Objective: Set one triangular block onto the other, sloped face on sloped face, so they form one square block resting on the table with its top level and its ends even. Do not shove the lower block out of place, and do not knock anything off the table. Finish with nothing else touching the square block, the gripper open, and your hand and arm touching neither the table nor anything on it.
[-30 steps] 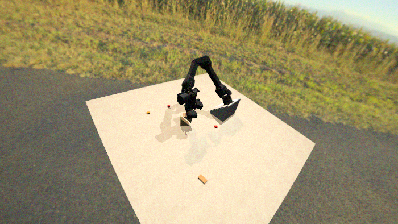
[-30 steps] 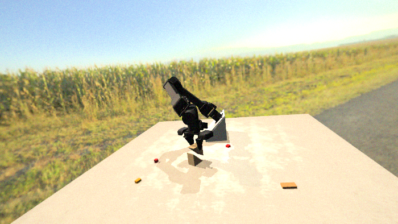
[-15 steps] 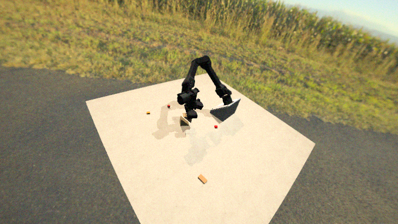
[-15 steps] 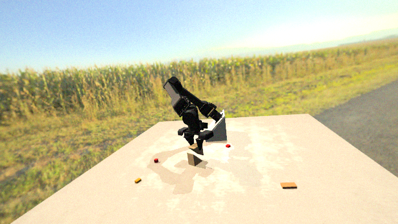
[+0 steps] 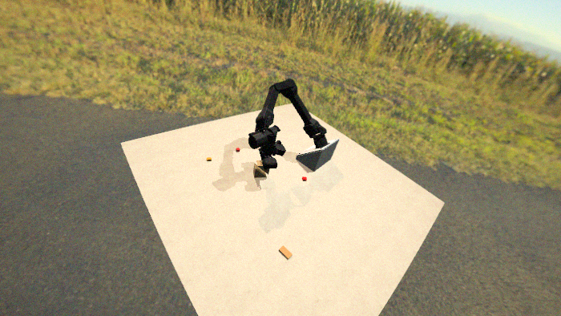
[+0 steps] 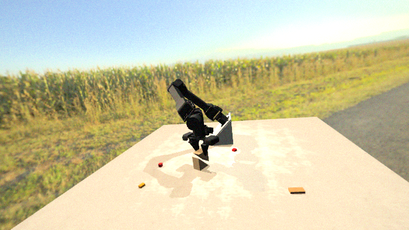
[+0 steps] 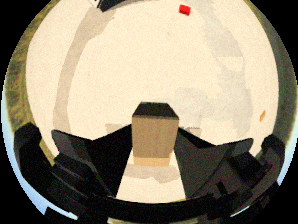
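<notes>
My gripper [image 5: 268, 166] [image 6: 201, 151] [image 7: 153, 127] points down and is shut on the upper triangular block [image 6: 198, 152] [image 7: 155, 137], one finger on each side of it. The other triangular block [image 5: 260, 172] [image 6: 196, 163] stands on the table directly below, its slope facing up. In the exterior view a thin pale band shows between the dark end of the held block and the lower block; whether they touch is unclear. The fingers hide part of the held block. In the wrist view the held block covers most of what lies below it, so end alignment cannot be judged.
A dark grey wedge [image 5: 320, 157] [image 6: 226, 135] stands at the arm's base. One red block [image 5: 304, 179] [image 6: 234, 149] [image 7: 184, 9] lies near it, another red block [image 5: 237, 149] [image 6: 160, 164] and a small orange block [image 5: 208, 159] [image 6: 141, 185] lie opposite. A flat orange plank [image 5: 285, 253] [image 6: 297, 190] lies farther off.
</notes>
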You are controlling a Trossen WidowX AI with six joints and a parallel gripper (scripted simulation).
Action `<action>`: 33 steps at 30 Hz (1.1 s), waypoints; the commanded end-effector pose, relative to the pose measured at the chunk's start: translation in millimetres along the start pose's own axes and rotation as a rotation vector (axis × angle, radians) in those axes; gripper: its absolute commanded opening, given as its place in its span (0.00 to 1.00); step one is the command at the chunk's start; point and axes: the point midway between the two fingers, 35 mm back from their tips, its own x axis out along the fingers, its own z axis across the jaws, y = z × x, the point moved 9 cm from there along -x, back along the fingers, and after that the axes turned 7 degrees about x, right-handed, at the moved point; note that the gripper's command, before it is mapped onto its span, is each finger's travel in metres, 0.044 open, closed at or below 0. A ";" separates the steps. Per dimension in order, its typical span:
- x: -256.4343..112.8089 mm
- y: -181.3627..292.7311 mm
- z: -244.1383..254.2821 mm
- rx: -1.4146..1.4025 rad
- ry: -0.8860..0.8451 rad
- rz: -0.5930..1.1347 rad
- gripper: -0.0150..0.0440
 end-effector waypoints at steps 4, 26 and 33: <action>4.0 1.3 -0.9 -0.006 0.000 0.002 0.25; 14.6 5.4 -1.5 -0.006 0.002 0.003 0.25; 14.7 5.4 -1.5 -0.008 0.004 0.002 0.25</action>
